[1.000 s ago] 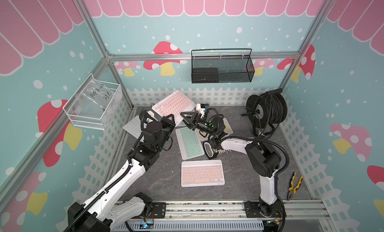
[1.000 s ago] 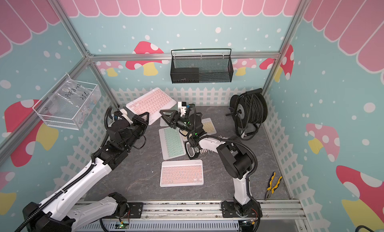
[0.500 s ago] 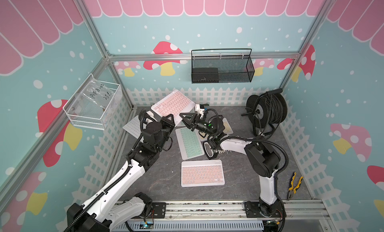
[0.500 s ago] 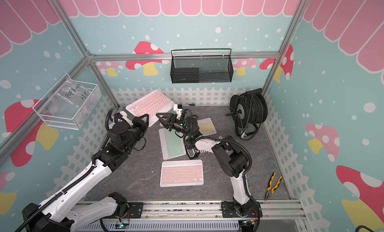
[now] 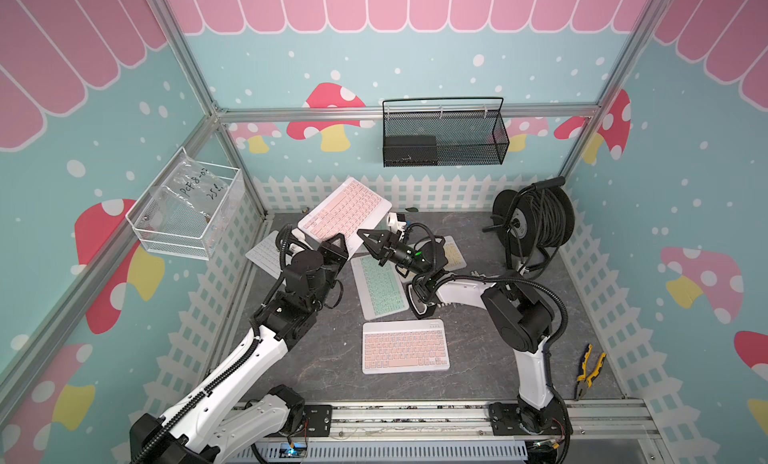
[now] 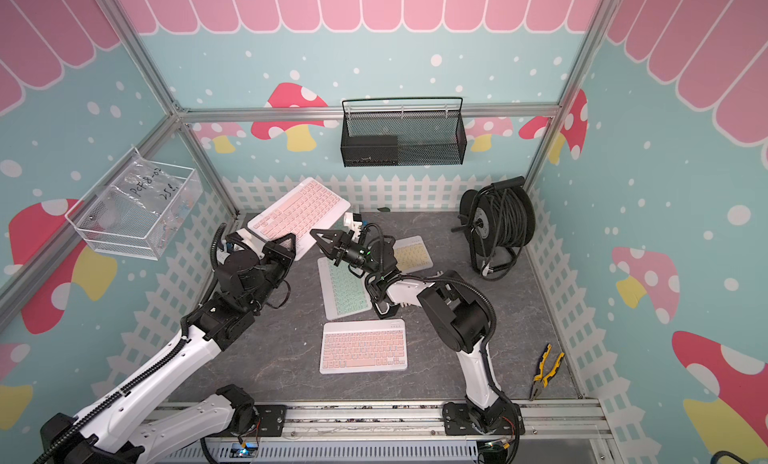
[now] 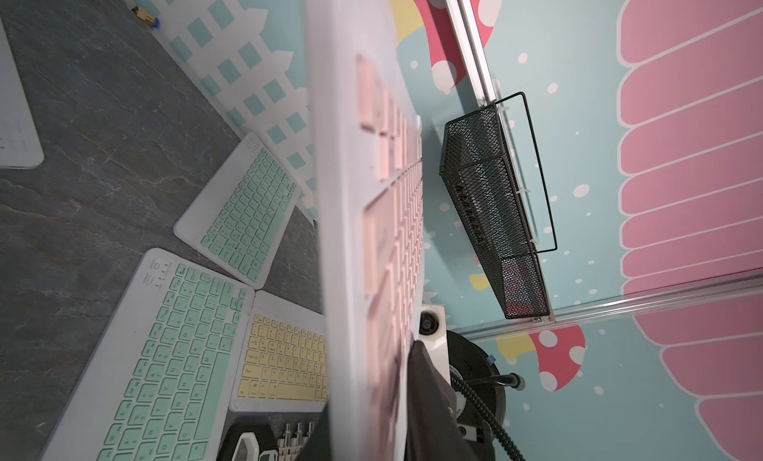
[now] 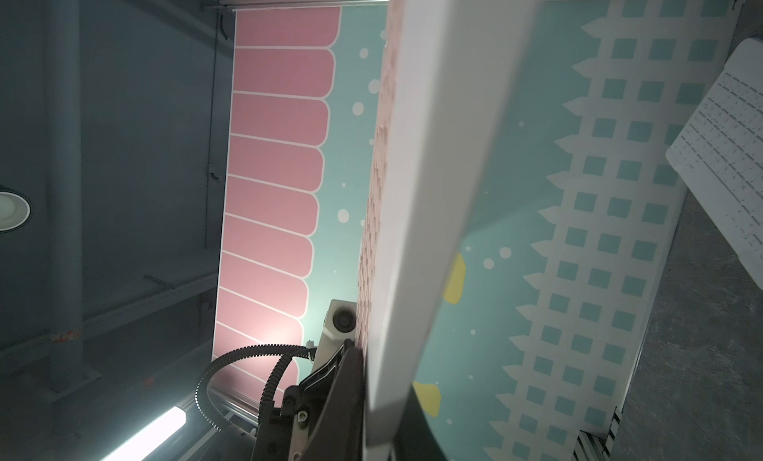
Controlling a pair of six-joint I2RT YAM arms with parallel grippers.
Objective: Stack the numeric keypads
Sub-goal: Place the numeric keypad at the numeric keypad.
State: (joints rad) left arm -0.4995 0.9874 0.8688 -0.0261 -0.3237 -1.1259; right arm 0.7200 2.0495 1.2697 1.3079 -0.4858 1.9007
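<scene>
A pink keypad (image 5: 347, 210) (image 6: 301, 210) hangs tilted above the back left of the table. My left gripper (image 5: 337, 245) (image 6: 286, 245) is shut on its near edge, with the frame (image 7: 371, 190) between the jaws of that gripper (image 7: 371, 380). My right gripper (image 5: 365, 235) (image 6: 318, 235) is shut on the neighbouring corner; the keypad's white back (image 8: 433, 149) fills that gripper's (image 8: 384, 376) jaws. Lying flat are a mint keypad (image 5: 380, 285), a second pink keypad (image 5: 405, 345), a yellow keypad (image 5: 453, 252) and a white keypad (image 5: 266, 254). Another mint keypad (image 7: 247, 207) lies under the raised one.
A black holder with white pegs (image 5: 417, 300) lies beside the mint keypad, under my right arm. A cable reel (image 5: 536, 221) stands at the back right and pliers (image 5: 590, 370) lie front right. A wire basket (image 5: 444, 133) and a clear bin (image 5: 187, 208) hang on the walls.
My right gripper has moved left to the raised pink keypad and shut on its corner. The left arm has kept the keypad in place.
</scene>
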